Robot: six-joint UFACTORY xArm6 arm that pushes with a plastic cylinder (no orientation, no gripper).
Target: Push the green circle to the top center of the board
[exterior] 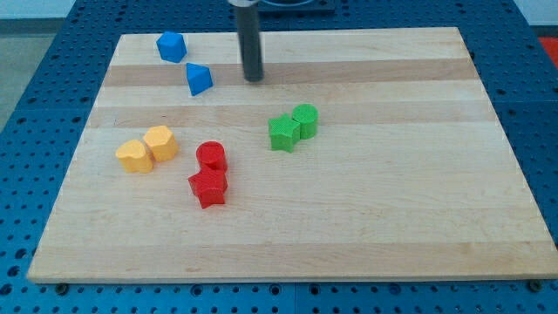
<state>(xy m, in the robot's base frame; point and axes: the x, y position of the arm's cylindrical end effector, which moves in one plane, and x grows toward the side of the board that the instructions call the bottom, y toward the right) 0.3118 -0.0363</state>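
The green circle [306, 119] stands right of the board's middle, touching a green star-like block [283, 133] on its lower left. My tip [254, 78] is moving fast, low over the wooden board [392, 218] near the top centre. It is above and to the left of the green pair, well apart from them. A blue triangular block [199, 79] lies just left of my tip.
A blue block [171, 46] sits at the top left. Two yellow blocks [147, 149] touch each other at the left. A red cylinder [211, 157] and a red star-like block [208, 187] sit together left of centre.
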